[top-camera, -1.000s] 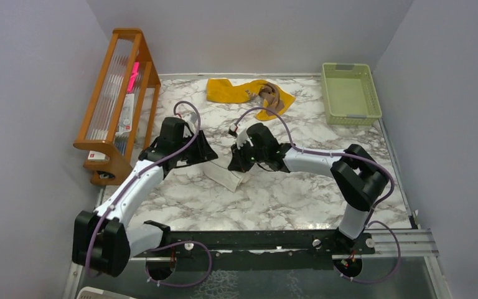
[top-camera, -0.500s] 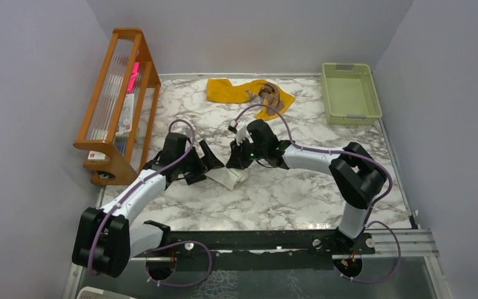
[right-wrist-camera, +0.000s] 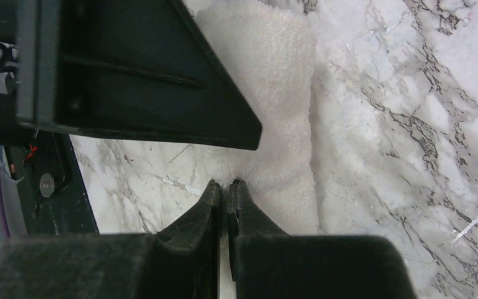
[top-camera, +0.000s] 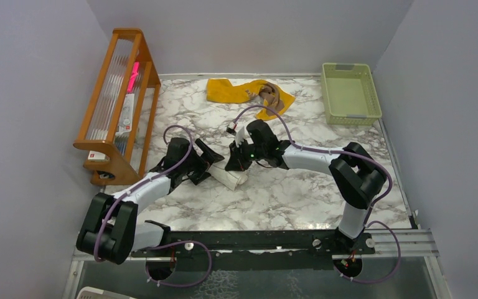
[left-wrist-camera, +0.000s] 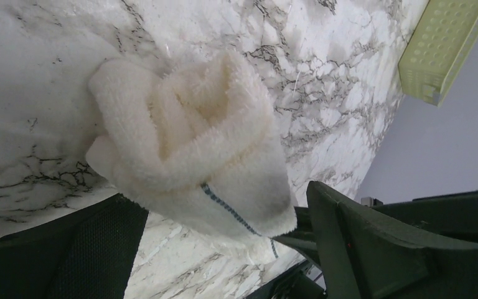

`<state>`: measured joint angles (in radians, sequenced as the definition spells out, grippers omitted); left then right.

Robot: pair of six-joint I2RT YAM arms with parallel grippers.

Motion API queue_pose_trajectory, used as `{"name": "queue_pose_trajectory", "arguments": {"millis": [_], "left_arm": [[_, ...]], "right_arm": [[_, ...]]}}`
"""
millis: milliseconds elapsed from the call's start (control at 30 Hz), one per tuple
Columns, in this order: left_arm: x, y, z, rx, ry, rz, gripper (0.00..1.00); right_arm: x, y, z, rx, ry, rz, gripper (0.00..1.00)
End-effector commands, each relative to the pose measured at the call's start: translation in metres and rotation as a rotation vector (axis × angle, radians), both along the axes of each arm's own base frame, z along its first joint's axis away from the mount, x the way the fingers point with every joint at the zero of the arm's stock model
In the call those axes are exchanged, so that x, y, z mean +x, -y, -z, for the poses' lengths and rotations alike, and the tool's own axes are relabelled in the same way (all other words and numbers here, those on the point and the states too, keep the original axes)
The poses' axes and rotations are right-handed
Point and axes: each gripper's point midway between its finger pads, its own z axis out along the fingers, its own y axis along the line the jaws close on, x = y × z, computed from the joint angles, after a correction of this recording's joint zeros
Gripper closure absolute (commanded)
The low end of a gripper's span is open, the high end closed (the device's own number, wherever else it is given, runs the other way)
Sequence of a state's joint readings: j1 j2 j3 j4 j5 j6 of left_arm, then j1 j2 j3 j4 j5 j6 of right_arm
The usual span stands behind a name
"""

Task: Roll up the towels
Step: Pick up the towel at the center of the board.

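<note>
Left wrist view: cream towel (left-wrist-camera: 193, 149) sits rolled inside the released left gripper (left-wrist-camera: 215, 199); right gripper (right-wrist-camera: 226, 187) clenched beside it.

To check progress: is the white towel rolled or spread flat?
Rolled, loosely: the white towel shows curled layers at its end in the left wrist view.

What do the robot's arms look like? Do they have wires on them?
Both arms, the left arm and the right arm, have white tube-shaped links joined by chunky black joints. A thin purple cable loops along each one. The left gripper and right gripper are black, with flat, pointed fingers.
</note>
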<state>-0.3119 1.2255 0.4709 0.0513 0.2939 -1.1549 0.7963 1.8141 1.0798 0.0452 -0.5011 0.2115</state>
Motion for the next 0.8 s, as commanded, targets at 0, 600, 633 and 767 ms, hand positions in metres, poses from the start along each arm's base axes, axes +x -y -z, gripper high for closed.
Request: {"name": "queue_pose_trajectory", "arguments": {"millis": [0,600,633,767], "left_arm": [[0.015,-0.001,0.004,-0.014,0.016,-0.079,0.01],[0.046,0.0,0.012,0.015,0.085,-0.123,0.51],[0.049,0.001,0.01,0.029,0.104,-0.106,0.55],[0.059,-0.008,-0.005,0.15,0.201,-0.061,0.57]], "right_arm": [[-0.001,-0.009,-0.021,0.053,0.025,-0.06,0.99],[-0.017,-0.012,-0.029,0.095,0.0,-0.155,0.81],[-0.016,-0.011,-0.031,0.092,0.01,-0.15,0.67],[-0.006,-0.002,-0.059,0.111,0.152,-0.104,0.13]]}}
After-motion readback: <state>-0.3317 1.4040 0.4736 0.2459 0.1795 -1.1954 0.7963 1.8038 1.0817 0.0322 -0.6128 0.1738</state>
